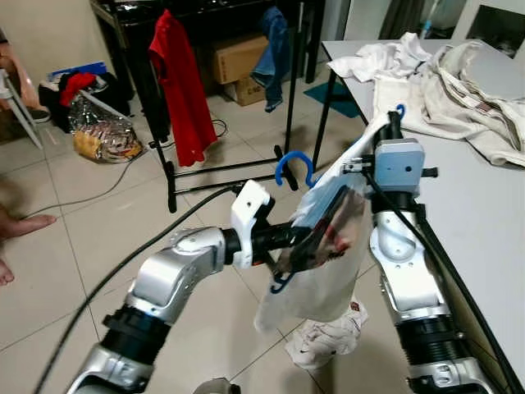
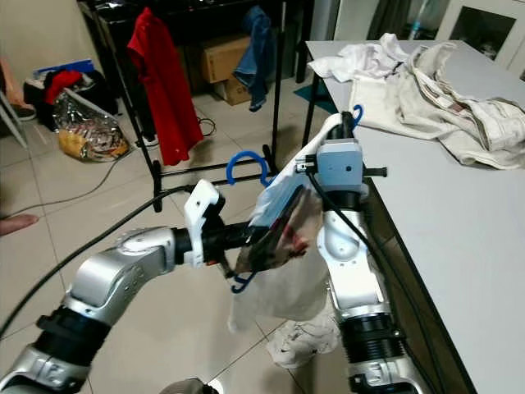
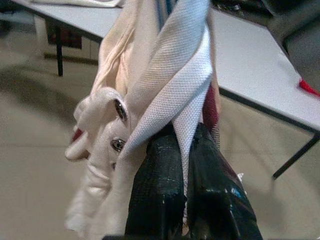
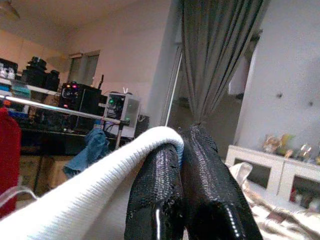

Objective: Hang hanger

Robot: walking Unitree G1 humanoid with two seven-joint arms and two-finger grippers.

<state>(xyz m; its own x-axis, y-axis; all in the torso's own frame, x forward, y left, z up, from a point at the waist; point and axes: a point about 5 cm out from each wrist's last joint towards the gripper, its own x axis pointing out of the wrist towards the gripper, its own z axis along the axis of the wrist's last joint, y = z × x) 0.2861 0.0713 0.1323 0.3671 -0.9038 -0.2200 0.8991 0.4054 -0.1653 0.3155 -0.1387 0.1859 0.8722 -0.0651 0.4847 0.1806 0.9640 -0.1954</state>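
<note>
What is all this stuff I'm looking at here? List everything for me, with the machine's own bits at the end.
white garment: one, white, held up between both grippers beside the table
hanger: one, blue, its hook sticking out above the garment
clothes rack: one, black, standing on the floor ahead
red shirt: one, red, hanging on the rack
denim garment: one, blue, hanging on the rack
table: one, pale grey, on the robot's right
pile of clothes: one, off-white, on the table
cardboard boxes: two, brown, behind the rack
crumpled cloth: one, white, on the floor under the garment
person's feet: two, on the floor at far left
left gripper: shut on the garment
right gripper: shut on the garment's upper edge
</note>
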